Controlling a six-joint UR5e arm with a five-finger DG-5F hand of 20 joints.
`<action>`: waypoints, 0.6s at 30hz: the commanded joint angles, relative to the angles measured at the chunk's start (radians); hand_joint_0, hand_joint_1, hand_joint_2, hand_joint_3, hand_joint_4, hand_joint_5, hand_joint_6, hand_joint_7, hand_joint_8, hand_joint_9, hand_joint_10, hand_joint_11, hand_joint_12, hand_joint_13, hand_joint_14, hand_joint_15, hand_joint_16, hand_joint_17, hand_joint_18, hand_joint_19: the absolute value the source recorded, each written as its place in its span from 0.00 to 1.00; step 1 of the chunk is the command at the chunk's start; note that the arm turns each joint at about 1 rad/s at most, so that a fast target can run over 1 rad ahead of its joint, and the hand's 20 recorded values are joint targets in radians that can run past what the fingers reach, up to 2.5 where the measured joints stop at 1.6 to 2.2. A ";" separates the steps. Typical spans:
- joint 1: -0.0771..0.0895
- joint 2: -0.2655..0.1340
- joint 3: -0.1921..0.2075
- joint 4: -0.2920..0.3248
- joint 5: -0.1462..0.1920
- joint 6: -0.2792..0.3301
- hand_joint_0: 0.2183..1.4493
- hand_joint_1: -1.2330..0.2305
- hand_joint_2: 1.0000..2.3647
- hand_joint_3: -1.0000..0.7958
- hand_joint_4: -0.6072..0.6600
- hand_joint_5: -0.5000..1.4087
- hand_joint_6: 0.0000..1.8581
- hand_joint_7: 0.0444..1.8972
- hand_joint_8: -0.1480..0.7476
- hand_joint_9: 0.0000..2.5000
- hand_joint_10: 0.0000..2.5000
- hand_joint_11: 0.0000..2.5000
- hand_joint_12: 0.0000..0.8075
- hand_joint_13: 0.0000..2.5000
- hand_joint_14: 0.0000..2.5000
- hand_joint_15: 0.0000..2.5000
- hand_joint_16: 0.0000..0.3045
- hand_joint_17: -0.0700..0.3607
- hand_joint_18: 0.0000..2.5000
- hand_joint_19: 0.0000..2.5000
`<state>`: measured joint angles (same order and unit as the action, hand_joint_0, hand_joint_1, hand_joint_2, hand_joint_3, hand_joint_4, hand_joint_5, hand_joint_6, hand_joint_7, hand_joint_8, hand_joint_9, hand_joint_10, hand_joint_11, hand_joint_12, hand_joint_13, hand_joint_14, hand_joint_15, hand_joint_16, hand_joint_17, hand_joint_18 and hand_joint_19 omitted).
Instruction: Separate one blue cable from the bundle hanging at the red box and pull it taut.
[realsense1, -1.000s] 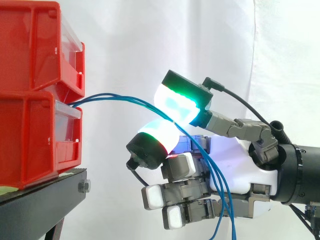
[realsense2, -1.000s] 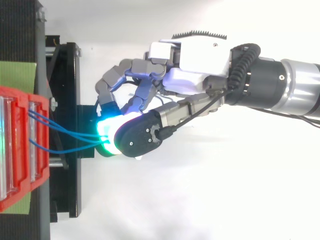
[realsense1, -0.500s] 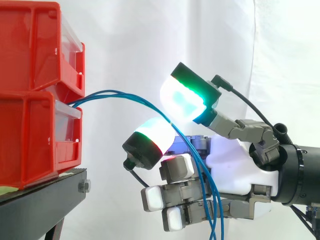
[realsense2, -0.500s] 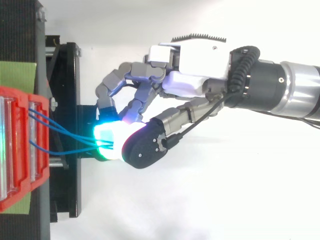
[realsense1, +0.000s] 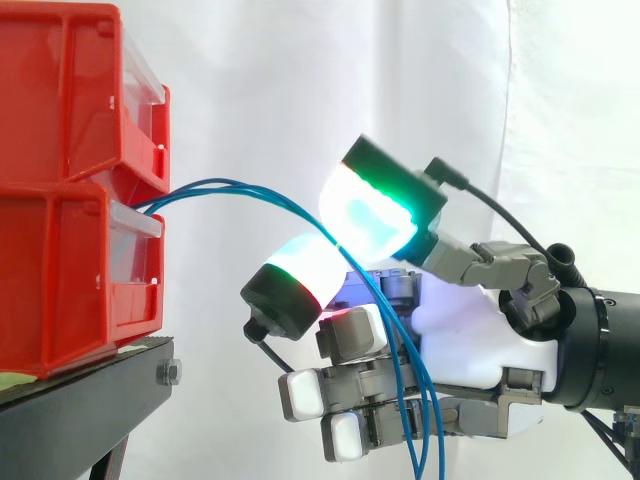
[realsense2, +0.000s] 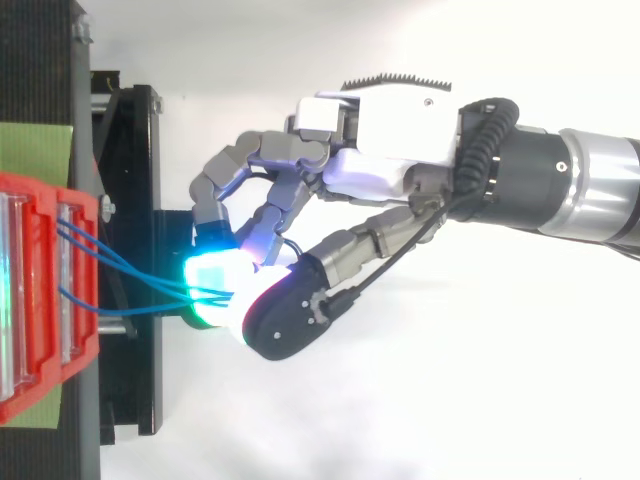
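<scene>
Three blue cables pass through the nip between the two uppermost fingers of the hand. The thick green-lit pad sits above and the white-and-red-lit pad below. The two are closed on the strands, with no clear gap seen from the side. The other fingers are curled in beneath and hold nothing. Below the nip the strands fall slack past the palm.

Finding: the bundle is gripped, but separation is not confirmed. From above, all strands converge at the pads. It cannot be told whether one is held and the others merely lie alongside.

Recommendation for the step in hand: in my judgement the pinch should be refined until a single strand lies between the pads and the others hang free. Pad pressure should be light enough to let unwanted strands slip out, yet firm enough that the chosen one does not slide. The pull should be slow and run straight away from the bins, along the line of the cable. The arc beyond the fingers shows considerable slack to take up. A sideways or sudden pull risks dragging the whole bundle.

Beyond the fingers the cables arch up and enter at the seam between two stacked red bins, well apart from the pads. The bins rest on a black stand, before a white curtain.

Writing: none legible on any item.
</scene>
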<state>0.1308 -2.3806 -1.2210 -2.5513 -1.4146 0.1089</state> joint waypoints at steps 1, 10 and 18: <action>0.001 0.000 0.000 0.000 -0.001 0.000 0.39 0.29 0.01 0.41 0.50 0.17 0.51 0.56 0.56 0.46 0.01 0.38 0.43 0.36 0.01 0.22 0.14 0.39 0.33 0.27; 0.001 0.000 0.000 0.002 -0.001 0.000 0.50 0.24 0.00 0.28 0.45 0.17 0.52 0.62 0.54 0.47 0.01 0.42 0.42 0.37 0.01 0.22 0.13 0.37 0.32 0.27; -0.013 0.000 0.000 -0.006 -0.010 0.003 0.39 0.17 0.00 0.28 0.48 0.20 0.51 0.65 0.56 0.50 0.01 0.40 0.41 0.37 0.01 0.22 0.13 0.36 0.32 0.27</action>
<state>0.1220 -2.3807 -1.2210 -2.5538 -1.4222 0.1108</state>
